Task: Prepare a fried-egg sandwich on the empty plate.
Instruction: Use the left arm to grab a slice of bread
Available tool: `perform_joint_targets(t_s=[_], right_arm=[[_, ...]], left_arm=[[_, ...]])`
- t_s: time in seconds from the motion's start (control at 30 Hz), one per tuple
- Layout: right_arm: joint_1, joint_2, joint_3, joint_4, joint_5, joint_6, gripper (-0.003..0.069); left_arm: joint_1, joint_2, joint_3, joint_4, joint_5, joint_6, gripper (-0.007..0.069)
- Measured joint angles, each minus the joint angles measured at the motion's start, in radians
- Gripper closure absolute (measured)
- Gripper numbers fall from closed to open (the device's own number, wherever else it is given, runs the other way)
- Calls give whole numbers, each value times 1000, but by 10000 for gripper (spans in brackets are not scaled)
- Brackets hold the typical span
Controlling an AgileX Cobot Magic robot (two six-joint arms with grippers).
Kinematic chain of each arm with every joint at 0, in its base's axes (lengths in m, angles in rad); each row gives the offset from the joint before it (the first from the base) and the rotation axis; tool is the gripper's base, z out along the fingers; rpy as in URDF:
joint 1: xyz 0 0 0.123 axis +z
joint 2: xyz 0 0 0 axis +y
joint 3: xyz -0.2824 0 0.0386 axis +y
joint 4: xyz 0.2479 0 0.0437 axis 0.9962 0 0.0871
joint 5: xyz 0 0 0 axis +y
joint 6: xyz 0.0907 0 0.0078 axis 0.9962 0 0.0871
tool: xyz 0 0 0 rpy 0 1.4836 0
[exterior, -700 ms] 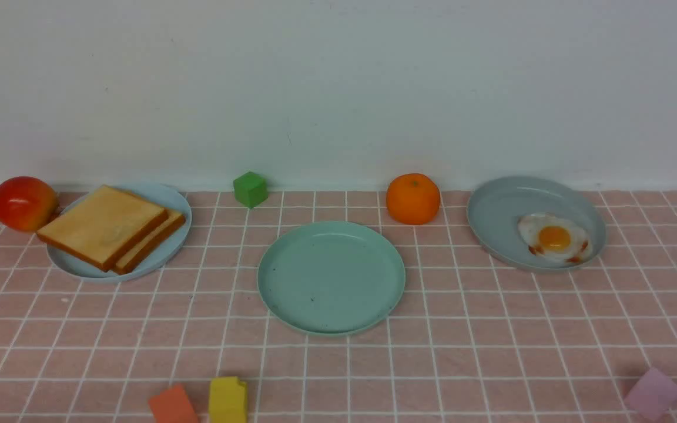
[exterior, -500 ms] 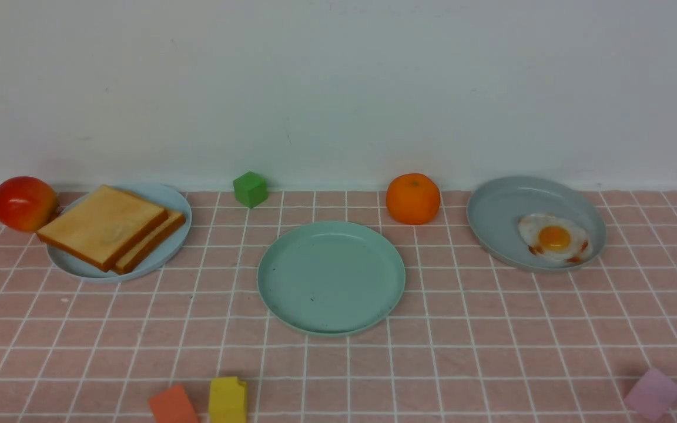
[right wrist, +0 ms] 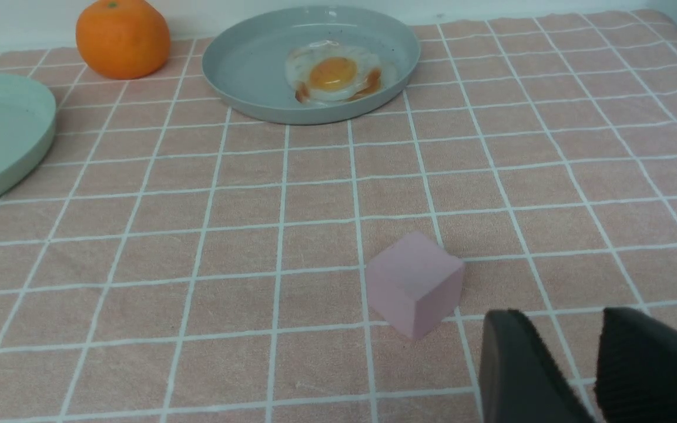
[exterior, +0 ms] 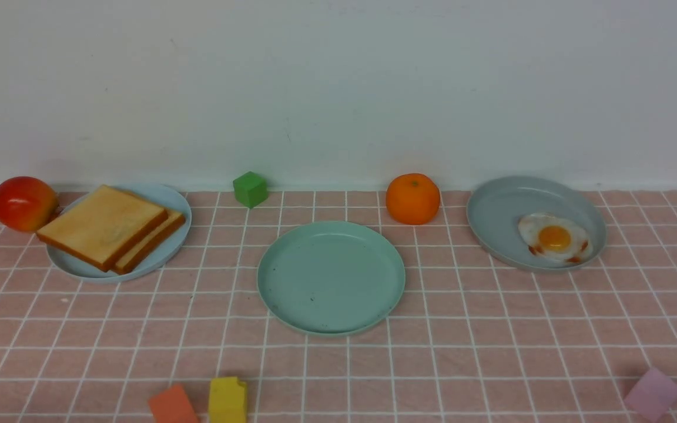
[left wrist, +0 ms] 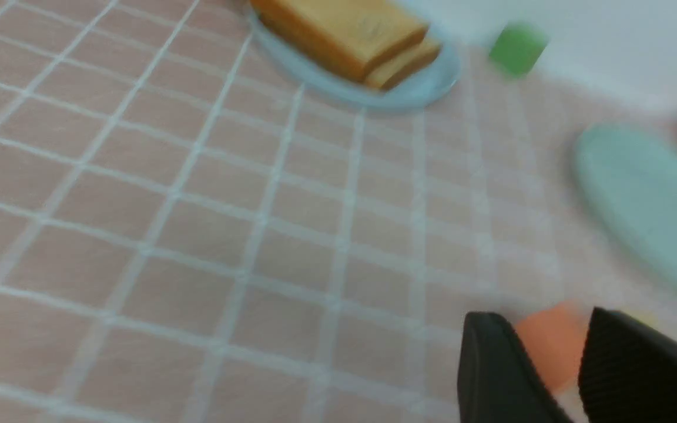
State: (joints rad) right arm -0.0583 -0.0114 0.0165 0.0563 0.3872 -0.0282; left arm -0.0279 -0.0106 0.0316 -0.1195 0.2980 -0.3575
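Left wrist view is blurred; the mint plate (left wrist: 638, 200) runs off frame, and the orange block (left wrist: 550, 352) near it is partly behind the left gripper (left wrist: 541, 320).

In the front view we see bright, even, soft light. The shadows are faint: a small dark patch lies on the far side of the pink cube (exterior: 653, 392) and a thin one under the near rim of the mint plate (exterior: 331, 276). The apple (exterior: 24, 202) carries a small white glare, and the yolk of the egg (exterior: 554, 238) shines a little. The wall (exterior: 338, 88) turns slightly grey toward the upper corners.

The left wrist view is smeared by motion blur. There the green cube (left wrist: 518, 50) and the mint plate lose their edges, while the toast (left wrist: 338, 29) is clearer.

The right wrist view is sharp and evenly lit, with a pale glare on the rim of the grey plate (right wrist: 327, 12).
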Motion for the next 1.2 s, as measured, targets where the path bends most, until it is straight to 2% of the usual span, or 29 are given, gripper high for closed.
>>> perform_joint_targets(t_s=[0.03,0.1,0.2,0.33,0.5,0.6,0.67,0.7,0.73,0.8,0.93,1.07,1.2], right_arm=[[0,0,0,0,0,0,421],[0,0,0,0,0,0,420],[0,0,0,0,0,0,420],[0,0,0,0,0,0,420],[0,0,0,0,0,0,419],[0,0,0,0,0,0,419],[0,0,0,0,0,0,419],[0,0,0,0,0,0,419],[0,0,0,0,0,0,419],[0,0,0,0,0,0,419],[0,0,0,-9,0,0,419],[0,0,0,-17,-1,0,419],[0,0,1,9,-13,15,419]], left_arm=[[0,0,0,0,-8,0,387],[0,0,0,-119,-121,-57,387],[0,0,0,-219,-266,-86,387],[-1,0,-13,-334,-349,-107,391],[-17,109,-229,-307,-124,-53,489],[-23,338,-440,-225,155,61,587],[-23,447,-528,-201,280,121,619],[-23,554,-611,-182,392,173,638],[-23,568,-622,-179,406,181,638],[-23,735,-751,-166,538,256,638],[-23,892,-870,-214,606,299,638],[-30,932,-891,-291,611,371,638],[-129,932,-895,-286,620,397,638]])
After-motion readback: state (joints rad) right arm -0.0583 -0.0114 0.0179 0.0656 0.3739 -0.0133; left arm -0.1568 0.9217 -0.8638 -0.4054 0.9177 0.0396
